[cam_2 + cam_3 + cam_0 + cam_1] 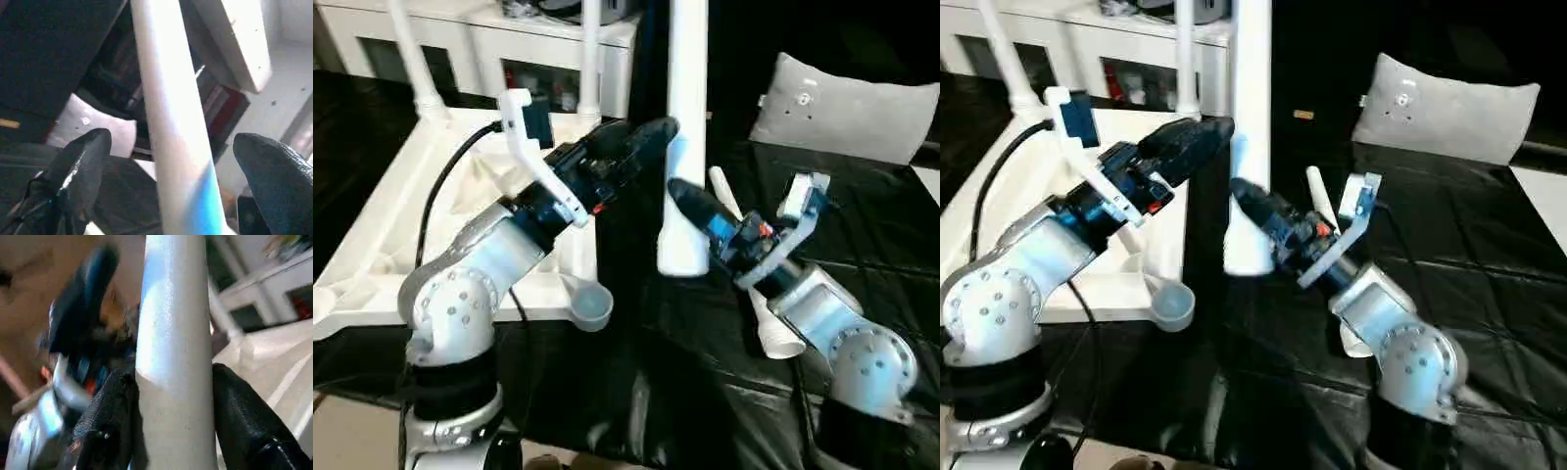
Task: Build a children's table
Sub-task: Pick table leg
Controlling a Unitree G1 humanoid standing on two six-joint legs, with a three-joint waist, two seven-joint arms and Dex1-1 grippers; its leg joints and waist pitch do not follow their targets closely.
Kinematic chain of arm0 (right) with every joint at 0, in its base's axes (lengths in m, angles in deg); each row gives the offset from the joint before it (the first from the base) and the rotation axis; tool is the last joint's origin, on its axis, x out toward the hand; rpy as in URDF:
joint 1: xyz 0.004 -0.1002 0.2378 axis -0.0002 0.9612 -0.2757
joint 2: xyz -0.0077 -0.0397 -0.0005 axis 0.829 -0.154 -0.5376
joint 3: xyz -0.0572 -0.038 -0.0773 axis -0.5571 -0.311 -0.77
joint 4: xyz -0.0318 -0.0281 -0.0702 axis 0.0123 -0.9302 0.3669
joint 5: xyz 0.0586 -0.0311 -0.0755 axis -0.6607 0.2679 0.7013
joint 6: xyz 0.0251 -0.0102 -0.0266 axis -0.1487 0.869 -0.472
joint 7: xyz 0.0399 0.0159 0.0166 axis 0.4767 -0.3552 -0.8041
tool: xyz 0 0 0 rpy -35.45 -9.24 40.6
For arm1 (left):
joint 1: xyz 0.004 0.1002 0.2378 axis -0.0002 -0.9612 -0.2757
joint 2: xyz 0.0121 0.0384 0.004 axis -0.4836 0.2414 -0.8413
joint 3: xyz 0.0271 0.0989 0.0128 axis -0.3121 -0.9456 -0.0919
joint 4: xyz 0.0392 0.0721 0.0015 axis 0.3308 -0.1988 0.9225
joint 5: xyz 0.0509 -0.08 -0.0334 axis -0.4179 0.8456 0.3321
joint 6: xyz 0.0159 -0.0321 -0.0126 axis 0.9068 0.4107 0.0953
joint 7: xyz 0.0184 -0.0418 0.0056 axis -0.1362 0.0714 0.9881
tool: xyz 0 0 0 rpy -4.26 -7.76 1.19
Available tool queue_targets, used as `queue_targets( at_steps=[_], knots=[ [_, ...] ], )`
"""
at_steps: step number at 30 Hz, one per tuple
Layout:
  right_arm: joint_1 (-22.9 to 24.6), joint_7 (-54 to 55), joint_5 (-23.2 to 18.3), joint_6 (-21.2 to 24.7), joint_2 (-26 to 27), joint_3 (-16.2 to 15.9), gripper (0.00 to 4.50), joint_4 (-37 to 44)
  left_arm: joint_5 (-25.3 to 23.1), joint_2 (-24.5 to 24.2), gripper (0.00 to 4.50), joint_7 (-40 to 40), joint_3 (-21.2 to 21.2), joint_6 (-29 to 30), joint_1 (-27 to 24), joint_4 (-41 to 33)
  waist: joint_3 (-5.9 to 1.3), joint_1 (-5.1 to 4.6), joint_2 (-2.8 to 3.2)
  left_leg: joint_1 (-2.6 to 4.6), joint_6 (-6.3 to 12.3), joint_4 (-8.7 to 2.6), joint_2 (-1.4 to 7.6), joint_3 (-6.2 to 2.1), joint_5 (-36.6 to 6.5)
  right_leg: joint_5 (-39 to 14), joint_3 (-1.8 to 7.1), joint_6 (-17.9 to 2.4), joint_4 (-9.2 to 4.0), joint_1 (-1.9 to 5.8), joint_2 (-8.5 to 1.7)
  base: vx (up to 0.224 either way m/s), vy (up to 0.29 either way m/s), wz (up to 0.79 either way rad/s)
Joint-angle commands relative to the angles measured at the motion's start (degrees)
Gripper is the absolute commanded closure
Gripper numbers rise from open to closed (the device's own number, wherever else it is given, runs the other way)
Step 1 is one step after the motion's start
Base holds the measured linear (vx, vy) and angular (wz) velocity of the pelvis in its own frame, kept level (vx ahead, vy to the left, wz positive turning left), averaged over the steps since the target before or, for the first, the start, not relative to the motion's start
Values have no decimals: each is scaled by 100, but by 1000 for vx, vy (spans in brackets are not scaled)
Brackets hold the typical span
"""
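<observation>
The white table top (372, 245) lies upside down on the left, ribbed side up. Two white legs (411, 49) (590, 54) stand in its far corner sockets, and the near right socket (592, 305) is empty. A third leg (686, 98) is held upright in the air just right of the top, with my right gripper (680, 193) shut on its lower part; both black fingers (244, 421) press its sides. My left gripper (661, 127) is open around the same leg higher up, its fingers (83, 161) standing clear of the leg (166, 122). Another leg (773, 328) lies under my right forearm.
Black cloth (862, 215) covers the work surface. A grey pillow (847, 108) sits at the back right. A white cabinet with shelves (480, 49) stands behind the table top.
</observation>
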Motion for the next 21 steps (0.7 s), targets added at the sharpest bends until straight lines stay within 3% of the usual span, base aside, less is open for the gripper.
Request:
queue_targets(
  at_steps=[1, 4, 9, 14, 21],
  knots=[
    [98, -222, 164, -215, -105, -317, 261, 222, -220, -106, 0, 23, -312, 197, 152, 224, -380, 21, 45, 117, -300, -378, 210, 7, -580, 258, 205, -676, -480, 146, -521, 0, 0, 0],
    [153, -247, 280, -313, -148, -484, 261, 229, -346, -192, 0, 27, -470, 199, 142, 333, -380, 20, 51, 114, -323, -393, 213, -9, -678, 88, 211, -579, -502, 138, -526, 0, 0, 0],
    [276, -83, 733, -776, -260, -775, 261, 98, -115, -114, 42, -54, -401, 119, 129, 238, -384, 24, 42, 103, -340, -379, 208, 8, -624, 306, 211, -766, -476, 132, -520, 0, 0, 0],
    [333, -23, 1004, -1112, -325, -897, 261, -110, -762, -590, 81, -537, -1003, -393, -48, 26, -389, 12, 35, 91, -256, -388, 216, 2, -547, 412, 207, -669, -462, 131, -510, 0, 0, 0],
    [405, -87, 1179, -1377, -420, -1142, 261, -200, -829, -655, 143, -657, -1153, -530, -126, -75, -388, -4, 38, 98, -227, -372, 214, 20, -576, 492, 206, -814, -444, 122, -509, 0, 0, 0]
  ],
)
